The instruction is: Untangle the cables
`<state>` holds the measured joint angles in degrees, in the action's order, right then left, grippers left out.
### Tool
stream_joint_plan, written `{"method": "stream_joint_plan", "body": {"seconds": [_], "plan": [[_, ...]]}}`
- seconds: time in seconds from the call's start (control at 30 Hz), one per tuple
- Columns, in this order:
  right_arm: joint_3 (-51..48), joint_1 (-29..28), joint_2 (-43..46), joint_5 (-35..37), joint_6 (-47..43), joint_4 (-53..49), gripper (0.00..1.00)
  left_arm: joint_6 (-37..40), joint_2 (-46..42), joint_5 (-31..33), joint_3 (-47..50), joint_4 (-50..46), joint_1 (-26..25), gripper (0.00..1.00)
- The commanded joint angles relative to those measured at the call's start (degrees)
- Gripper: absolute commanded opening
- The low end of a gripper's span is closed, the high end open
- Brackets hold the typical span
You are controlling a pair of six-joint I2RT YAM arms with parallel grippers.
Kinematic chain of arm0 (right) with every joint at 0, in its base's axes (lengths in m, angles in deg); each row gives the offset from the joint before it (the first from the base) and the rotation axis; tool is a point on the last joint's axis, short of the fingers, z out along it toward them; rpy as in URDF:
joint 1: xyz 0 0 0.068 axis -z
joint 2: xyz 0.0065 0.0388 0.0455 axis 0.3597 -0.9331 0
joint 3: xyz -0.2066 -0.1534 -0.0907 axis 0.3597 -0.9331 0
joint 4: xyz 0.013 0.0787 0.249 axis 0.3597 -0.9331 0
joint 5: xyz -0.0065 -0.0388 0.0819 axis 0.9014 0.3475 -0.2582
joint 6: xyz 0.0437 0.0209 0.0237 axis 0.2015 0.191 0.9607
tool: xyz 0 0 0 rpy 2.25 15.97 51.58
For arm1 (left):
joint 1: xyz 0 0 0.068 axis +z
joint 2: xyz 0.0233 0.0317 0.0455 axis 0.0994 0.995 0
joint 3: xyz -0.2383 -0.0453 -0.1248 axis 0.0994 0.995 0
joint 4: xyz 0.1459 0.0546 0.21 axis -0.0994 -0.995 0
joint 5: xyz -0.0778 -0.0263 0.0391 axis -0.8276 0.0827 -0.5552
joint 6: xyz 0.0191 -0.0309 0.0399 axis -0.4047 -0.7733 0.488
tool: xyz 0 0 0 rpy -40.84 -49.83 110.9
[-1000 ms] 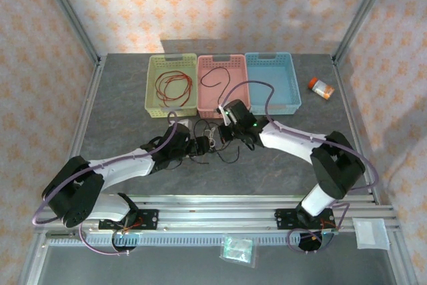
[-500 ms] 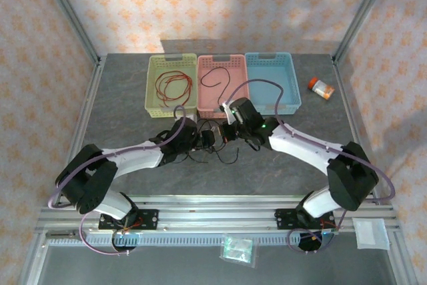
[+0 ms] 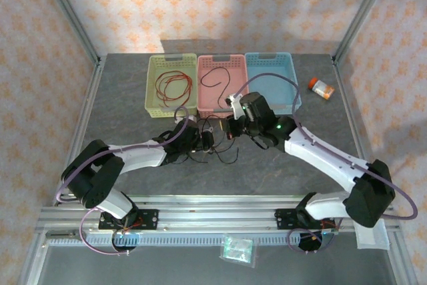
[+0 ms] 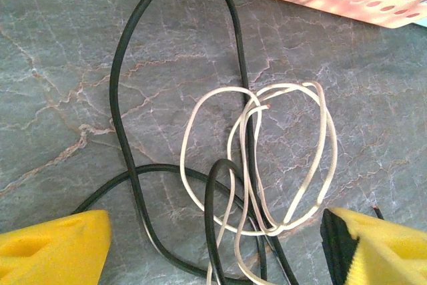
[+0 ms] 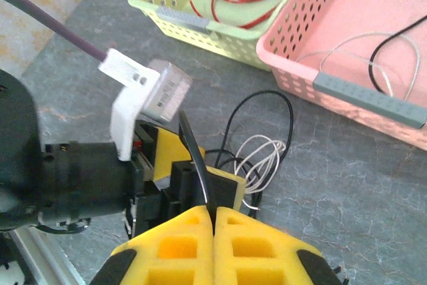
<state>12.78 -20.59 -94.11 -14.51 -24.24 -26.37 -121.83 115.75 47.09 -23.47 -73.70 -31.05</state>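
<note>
On the grey stone-patterned table (image 3: 120,111), just in front of the pink perforated plastic basket (image 3: 223,58), lay the knot that was left to sort. A thin black cable (image 4: 115,85) ran in wide loops, and a thin white cable (image 4: 185,151), coiled in several small rings, crossed over and under it.

The right gripper (image 5: 213,221) had its yellow foam pads pressed flat together, nipping a strand of the black cable that rose from between them. I took it that the strand was being held up and taut so that the crossings beneath would show and loosen.

The left gripper (image 4: 213,251) hung low over the tangle with its pads spread wide and nothing in them. The white rings and black loops lay on the table between the two pads. It looked set to close on one strand and draw it away from the other arm's hold. The white cable seemed the likelier pick, lying most nearly in the middle.

Behind them, a thin red cable (image 3: 175,85) lay coiled in the lime-green perforated basket (image 3: 172,58). Another black strand rested in the pink one, presumably put there once freed.
</note>
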Motion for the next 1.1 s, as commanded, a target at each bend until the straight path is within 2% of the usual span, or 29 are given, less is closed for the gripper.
{"method": "stream_joint_plan", "body": {"seconds": [0.0, 0.23, 0.87, 1.07], "plan": [[4.5, 0.1, 3.1, 1.4, 0.3, -3.1, 0.0, -0.6, 0.8, 1.8, -0.1, -0.4, -0.3, 0.84], [9.8, 0.1, 4.6, 4.5, -0.5, -6.9, 0.0, -0.8, 1.0, 1.8, 0.7, -0.4, -0.3, 0.84], [24.5, 0.1, 11.0, 21.9, -1.7, -14.3, 0.0, -0.7, 1.3, 1.4, 2.1, 0.3, -0.3, 0.84], [23.5, 0.4, 10.1, 28.9, -0.1, -12.8, 0.0, -0.6, -4.3, 3.3, 2.3, 0.8, -1.1, 0.85]]}}
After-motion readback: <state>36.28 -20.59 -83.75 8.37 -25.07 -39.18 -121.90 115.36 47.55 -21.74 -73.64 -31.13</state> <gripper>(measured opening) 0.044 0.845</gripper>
